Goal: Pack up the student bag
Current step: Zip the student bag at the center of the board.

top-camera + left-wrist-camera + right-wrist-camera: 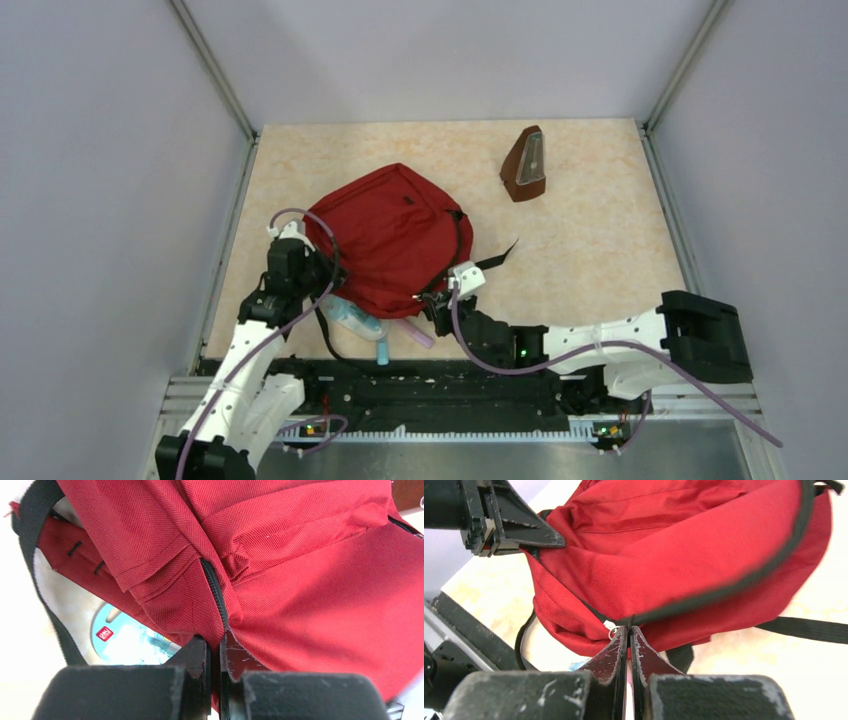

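Observation:
The student bag (395, 235) is a red backpack lying flat in the middle of the table. My left gripper (318, 270) is shut on a fold of its red fabric (280, 605) at the bag's left edge, beside a black zipper line (215, 590). My right gripper (440, 305) is at the bag's near edge, shut on the black zipper pull (629, 624) next to the silver slider (611, 628). The left gripper also shows in the right wrist view (555, 541), pinching the bag's left edge.
A brown pyramid metronome (525, 165) stands at the back right. A light blue packet (355, 318), a pink item (418, 335) and a blue pen (383, 350) stick out from under the bag's near edge. A black strap (497, 258) trails right.

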